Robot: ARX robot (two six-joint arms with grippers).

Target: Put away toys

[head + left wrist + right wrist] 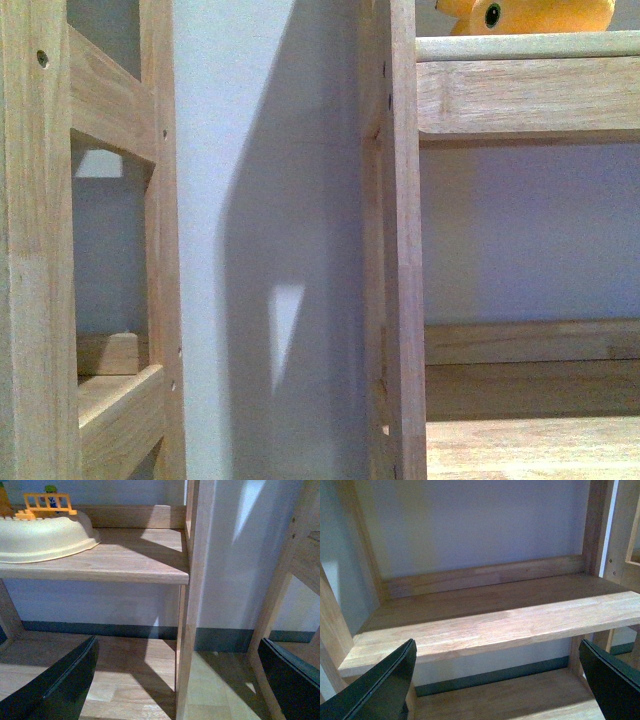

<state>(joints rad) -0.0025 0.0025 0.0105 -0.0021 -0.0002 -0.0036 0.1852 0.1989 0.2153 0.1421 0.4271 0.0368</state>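
Facing: two wooden shelf units, a strip of pale wall (pixel 265 200) showing between them.
Front, right unit: upright post (pixel 395 250) standing near centre; top shelf (pixel 530 45) running off to the right.
Front, plush: orange-yellow toy (pixel 530 14) sitting on that top shelf at the upper right edge of the view, one dark eye showing, body mostly cut off.
Front, left unit: rails (pixel 110 100) and a lower ledge showing; nothing is resting there that I can make out.
Front, arms: neither is showing.
Left wrist, gripper (pixel 175 680): jaws standing wide apart, holding nothing; dark fingers (pixel 60 685) framing a lower shelf board.
Left wrist, shelf above: cream playset (pixel 45 537) sitting on it, small orange fence (pixel 46 502) perching on top.
Right wrist, gripper (pixel 500 685): jaws spread wide, gripping nothing.
Right wrist, shelf: bare wooden board (pixel 495 620) lying ahead of the fingers, back rail behind it.
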